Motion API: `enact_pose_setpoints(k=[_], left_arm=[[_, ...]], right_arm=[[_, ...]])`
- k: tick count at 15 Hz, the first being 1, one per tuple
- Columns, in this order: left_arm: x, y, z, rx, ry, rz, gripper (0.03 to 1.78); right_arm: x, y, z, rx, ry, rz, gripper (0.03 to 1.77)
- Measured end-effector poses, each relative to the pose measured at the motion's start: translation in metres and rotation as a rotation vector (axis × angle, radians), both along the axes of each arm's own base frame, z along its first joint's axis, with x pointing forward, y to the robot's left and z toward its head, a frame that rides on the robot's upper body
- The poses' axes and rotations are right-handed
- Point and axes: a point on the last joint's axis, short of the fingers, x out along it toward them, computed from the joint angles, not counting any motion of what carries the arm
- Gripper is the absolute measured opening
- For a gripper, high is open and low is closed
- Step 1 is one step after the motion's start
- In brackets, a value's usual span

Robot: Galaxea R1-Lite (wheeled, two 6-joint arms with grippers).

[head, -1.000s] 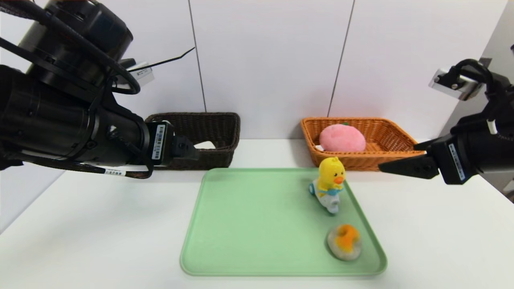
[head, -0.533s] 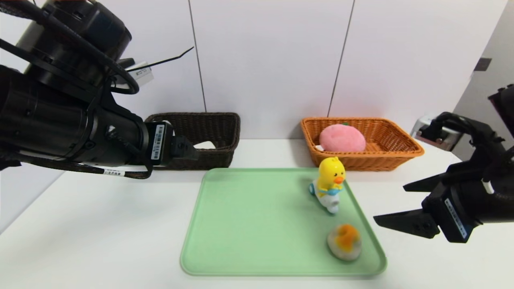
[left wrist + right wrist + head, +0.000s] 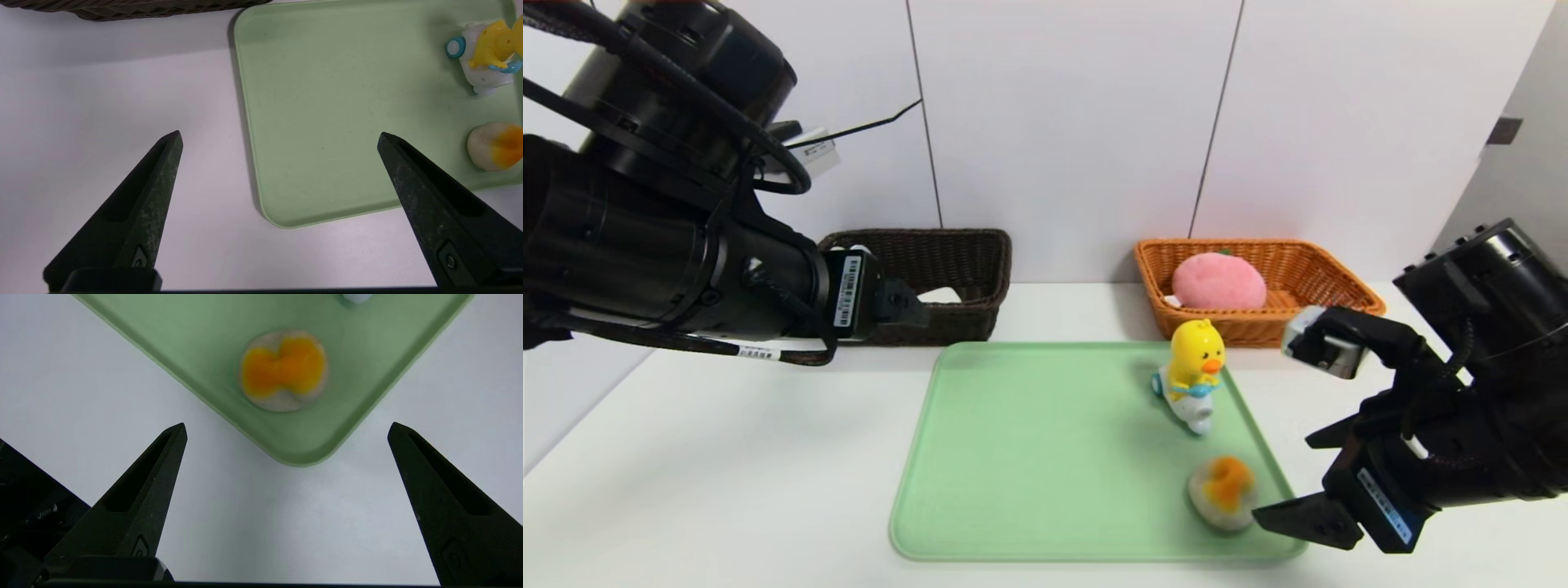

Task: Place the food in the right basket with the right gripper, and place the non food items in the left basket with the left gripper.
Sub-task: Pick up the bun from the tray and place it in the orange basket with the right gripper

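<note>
On the green tray [image 3: 1045, 457] a round white bun with an orange top [image 3: 1223, 492] [image 3: 284, 369] lies near the front right corner. Behind it stands a yellow duck toy on a scooter [image 3: 1194, 371] [image 3: 486, 57]. My right gripper [image 3: 1282, 479] [image 3: 287, 426] hovers open and empty just off that corner, its jaws pointing toward the bun but apart from it. My left gripper [image 3: 907, 304] [image 3: 280, 136] hangs open and empty above the tray's left edge, in front of the dark brown left basket [image 3: 947, 265]. The orange right basket [image 3: 1327, 286] holds a pink plush peach [image 3: 1218, 280].
Both baskets stand against the back wall, behind the tray on the white table [image 3: 727, 474]. Something pale shows inside the brown basket. The left arm's bulk fills the upper left of the head view.
My right arm has swung down and forward from beside the orange basket to the tray's front right corner, staying open. The left arm and the objects have not moved.
</note>
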Motion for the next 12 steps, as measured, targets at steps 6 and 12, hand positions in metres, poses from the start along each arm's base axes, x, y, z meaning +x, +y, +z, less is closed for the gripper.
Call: enact_pose_setpoints(k=[6,12], left_arm=[[0.000,0.000,-0.001,0.002,0.002,-0.001,1.69],[0.000,0.000,0.000,0.001,0.001,-0.001,1.69]], right_arm=[[0.018,0.027,-0.022,-0.036,0.015,0.045,1.69],[0.031,0.036,-0.040,-0.084,0.039,0.042,1.67]])
